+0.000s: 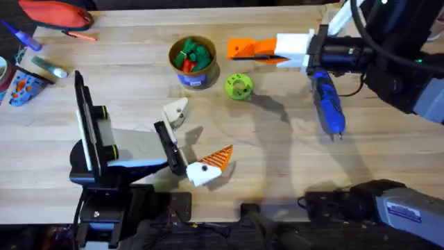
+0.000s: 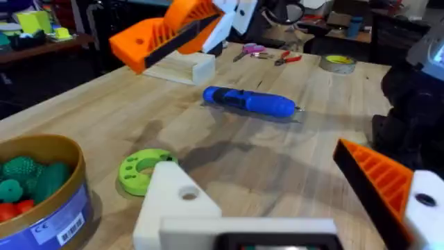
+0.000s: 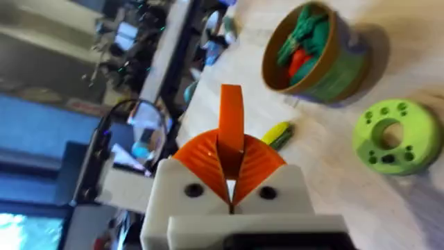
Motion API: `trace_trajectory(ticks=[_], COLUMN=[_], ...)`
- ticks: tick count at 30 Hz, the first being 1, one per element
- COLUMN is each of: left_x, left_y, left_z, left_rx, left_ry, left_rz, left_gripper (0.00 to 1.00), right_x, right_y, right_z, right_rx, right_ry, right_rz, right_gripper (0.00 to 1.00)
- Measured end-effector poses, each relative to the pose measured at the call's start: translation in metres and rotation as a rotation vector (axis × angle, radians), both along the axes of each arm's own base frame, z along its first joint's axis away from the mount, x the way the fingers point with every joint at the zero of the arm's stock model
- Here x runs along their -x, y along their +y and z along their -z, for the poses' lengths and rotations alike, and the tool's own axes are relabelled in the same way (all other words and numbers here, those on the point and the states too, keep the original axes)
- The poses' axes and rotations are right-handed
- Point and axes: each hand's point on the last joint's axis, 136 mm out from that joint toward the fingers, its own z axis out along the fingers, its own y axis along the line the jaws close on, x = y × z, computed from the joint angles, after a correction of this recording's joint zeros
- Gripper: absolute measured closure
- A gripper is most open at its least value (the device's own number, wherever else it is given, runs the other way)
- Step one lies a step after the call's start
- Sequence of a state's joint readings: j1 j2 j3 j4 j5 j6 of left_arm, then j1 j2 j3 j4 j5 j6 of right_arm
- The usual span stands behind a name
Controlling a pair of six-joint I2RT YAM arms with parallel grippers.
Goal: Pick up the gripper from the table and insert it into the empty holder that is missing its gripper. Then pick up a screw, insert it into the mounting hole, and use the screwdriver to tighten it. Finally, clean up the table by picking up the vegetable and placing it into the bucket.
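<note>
My right gripper (image 1: pixel 269 48) is shut on the gripper (image 1: pixel 241 48), an orange wedge, raised over the far table; its ribbed pads (image 3: pixel 201 158) clamp the piece (image 3: pixel 231 114). The left wrist view shows the wedge's black face (image 2: pixel 161 38). My left gripper (image 1: pixel 198 136) is open; one side is the holder (image 1: pixel 177 111), a plain white block (image 2: pixel 173 201) with a hole, the other carries an orange ribbed pad (image 1: pixel 219 158). The blue screwdriver (image 1: pixel 327 104) lies to the right. The bucket (image 1: pixel 208 78) holds green and red toys. The yellow vegetable (image 3: pixel 277 133) lies beyond the held wedge in the right wrist view. The screw is out of view.
A bright-green ring disc (image 1: pixel 238 87) lies beside the bucket. A pale wooden block (image 2: pixel 184 68) sits well beyond the raised wedge. Tape and tools (image 2: pixel 338 63) lie at the far edge, and coloured clutter (image 1: pixel 31 73) at the back left.
</note>
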State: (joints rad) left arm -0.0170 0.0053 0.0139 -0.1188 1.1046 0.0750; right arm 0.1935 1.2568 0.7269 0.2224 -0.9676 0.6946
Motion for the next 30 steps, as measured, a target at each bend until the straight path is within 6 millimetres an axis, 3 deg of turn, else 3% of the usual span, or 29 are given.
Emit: trace_trajectory(ticks=[1, 12, 17, 21, 25, 27, 30], left_x=[0.000, 0.000, 0.000, 0.000, 0.000, 0.000, 0.000], left_y=[0.000, 0.000, 0.000, 0.000, 0.000, 0.000, 0.000], left_z=[0.000, 0.000, 0.000, 0.000, 0.000, 0.000, 0.000], left_rx=[0.000, 0.000, 0.000, 0.000, 0.000, 0.000, 0.000], left_ry=[0.000, 0.000, 0.000, 0.000, 0.000, 0.000, 0.000], left_rz=[0.000, 0.000, 0.000, 0.000, 0.000, 0.000, 0.000], left_gripper=[0.015, 0.014, 0.014, 0.014, 0.014, 0.015, 0.015], right_x=[0.017, 0.057, 0.060, 0.058, 0.057, 0.050, 0.046], right_y=[-0.002, 0.002, 0.001, 0.001, 0.001, 0.002, 0.003], right_z=[-0.001, -0.014, -0.007, -0.023, -0.034, -0.019, -0.006], right_rx=[-0.048, -0.139, -0.152, -0.175, -0.197, -0.211, -0.215], right_ry=[0.023, 0.004, -0.034, -0.150, -0.132, -0.003, 0.048], right_rz=[-0.094, -0.331, -0.336, -0.330, -0.322, -0.306, -0.303], right_gripper=[0.992, 0.992, 0.992, 0.992, 0.992, 0.992, 0.992])
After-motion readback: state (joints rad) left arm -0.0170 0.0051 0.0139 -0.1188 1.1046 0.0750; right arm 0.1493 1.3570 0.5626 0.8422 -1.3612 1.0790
